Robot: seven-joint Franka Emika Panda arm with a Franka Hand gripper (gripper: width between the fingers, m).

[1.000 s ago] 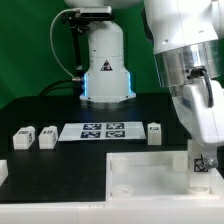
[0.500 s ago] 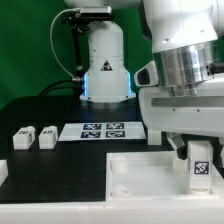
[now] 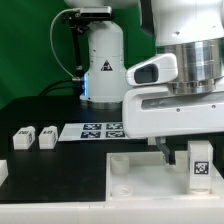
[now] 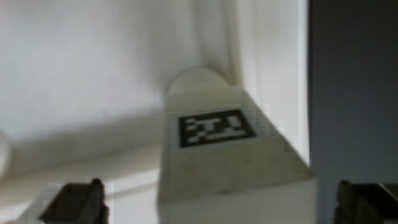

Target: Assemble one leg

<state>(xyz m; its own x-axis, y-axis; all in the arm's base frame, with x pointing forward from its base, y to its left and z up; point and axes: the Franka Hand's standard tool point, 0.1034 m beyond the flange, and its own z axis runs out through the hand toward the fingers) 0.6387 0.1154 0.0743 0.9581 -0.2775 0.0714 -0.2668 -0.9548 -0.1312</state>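
A leg [image 3: 200, 165], a small white block with a black-and-white tag, stands upright on the right part of the large white panel [image 3: 140, 185]. My gripper [image 3: 198, 148] hangs over it, one finger [image 3: 163, 151] to the exterior view's left of the leg. In the wrist view the leg [image 4: 228, 140] rises between my two dark fingertips [image 4: 75, 203], with a gap on each side. The gripper [image 4: 219, 206] is open and does not touch the leg.
Two more tagged legs [image 3: 24, 138] [image 3: 47, 137] lie on the black table at the exterior view's left, with another white piece [image 3: 3, 172] at the edge. The marker board [image 3: 100, 130] lies behind the panel. The robot base [image 3: 105, 70] stands at the back.
My gripper has turned about its wrist and its body has swung toward the exterior view's left. The leg has stayed upright in the same place on the panel.
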